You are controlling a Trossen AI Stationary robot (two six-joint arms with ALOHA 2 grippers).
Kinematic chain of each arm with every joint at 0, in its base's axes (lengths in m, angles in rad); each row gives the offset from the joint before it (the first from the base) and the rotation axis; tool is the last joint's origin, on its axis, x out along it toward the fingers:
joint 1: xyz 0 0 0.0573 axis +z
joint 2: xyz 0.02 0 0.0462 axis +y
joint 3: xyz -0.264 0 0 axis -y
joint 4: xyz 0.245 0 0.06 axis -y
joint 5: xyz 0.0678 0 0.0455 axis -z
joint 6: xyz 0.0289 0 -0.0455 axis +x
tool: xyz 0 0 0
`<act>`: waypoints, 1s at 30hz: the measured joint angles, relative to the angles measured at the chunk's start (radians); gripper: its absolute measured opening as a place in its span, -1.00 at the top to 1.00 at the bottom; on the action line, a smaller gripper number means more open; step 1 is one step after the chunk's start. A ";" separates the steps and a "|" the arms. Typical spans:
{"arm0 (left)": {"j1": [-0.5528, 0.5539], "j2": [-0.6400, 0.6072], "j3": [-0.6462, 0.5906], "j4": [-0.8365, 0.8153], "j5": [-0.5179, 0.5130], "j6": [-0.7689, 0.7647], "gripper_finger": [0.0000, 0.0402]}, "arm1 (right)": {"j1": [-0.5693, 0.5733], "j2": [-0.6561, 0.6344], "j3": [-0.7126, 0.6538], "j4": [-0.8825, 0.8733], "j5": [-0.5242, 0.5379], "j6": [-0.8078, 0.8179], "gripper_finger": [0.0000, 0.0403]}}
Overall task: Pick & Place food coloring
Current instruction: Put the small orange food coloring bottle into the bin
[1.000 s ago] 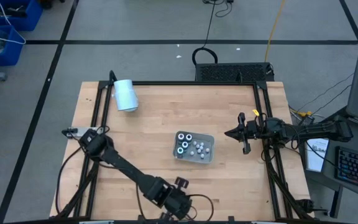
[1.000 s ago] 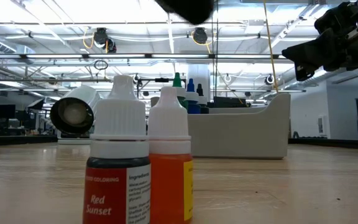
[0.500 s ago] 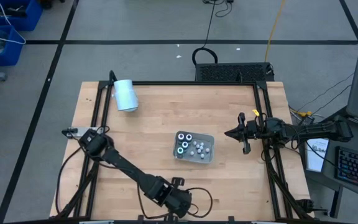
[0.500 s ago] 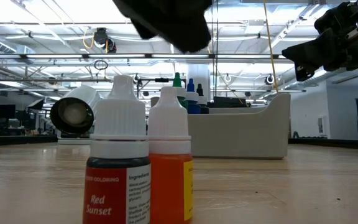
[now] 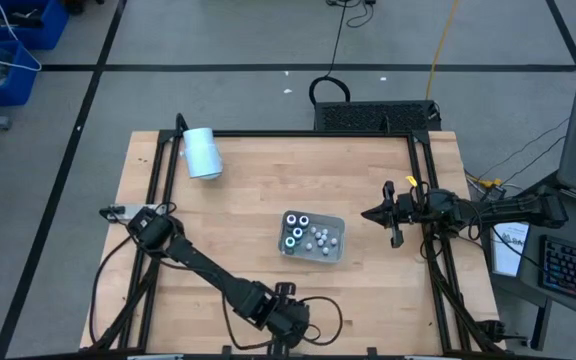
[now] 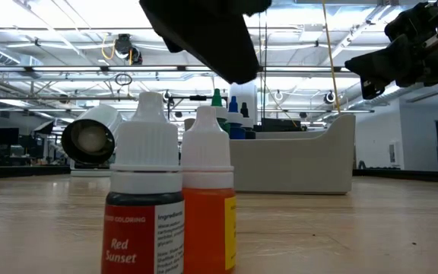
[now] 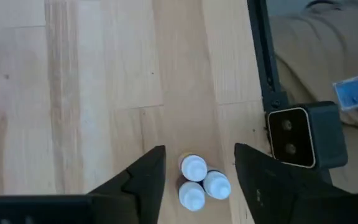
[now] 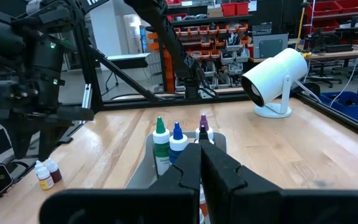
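Observation:
Three white-capped food coloring bottles point(image 7: 195, 168) stand together on the wood near the table's near edge. The low view shows two of them close up, a red one point(image 6: 143, 202) and an orange one point(image 6: 208, 198). My left gripper point(image 7: 199, 152) point(image 5: 286, 318) hangs above them, open, pointing down, one finger on either side and touching none. More bottles point(image 5: 320, 237) stand in the grey tray point(image 5: 334, 251), four of them dark with teal-ringed tops point(image 5: 297, 221). My right gripper point(image 5: 368, 213) point(image 8: 201, 149) waits shut, raised over the table's right side.
A large white cylinder point(image 5: 201, 152) point(image 6: 90, 137) lies near the far left corner. The low camera's black box point(image 7: 303, 138) sits at the near edge beside the three bottles. Black frame rails point(image 5: 423, 180) run along the table's sides. Bare wood lies between the tray and the near edge.
My left gripper has come down toward the three bottles at the near edge; in the low view its dark body has dropped into sight above the red and orange bottles. The bottles and tray have stayed put.

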 joint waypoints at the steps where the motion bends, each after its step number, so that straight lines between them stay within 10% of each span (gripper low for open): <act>1: 0.002 0.000 0.000 0.002 0.003 0.001 0.01 | 0.000 0.000 0.000 0.001 0.000 0.000 1.00; 30: 0.027 0.019 0.023 -0.078 0.135 0.144 -0.03 | 0.000 0.000 0.000 0.006 -0.001 -0.006 1.00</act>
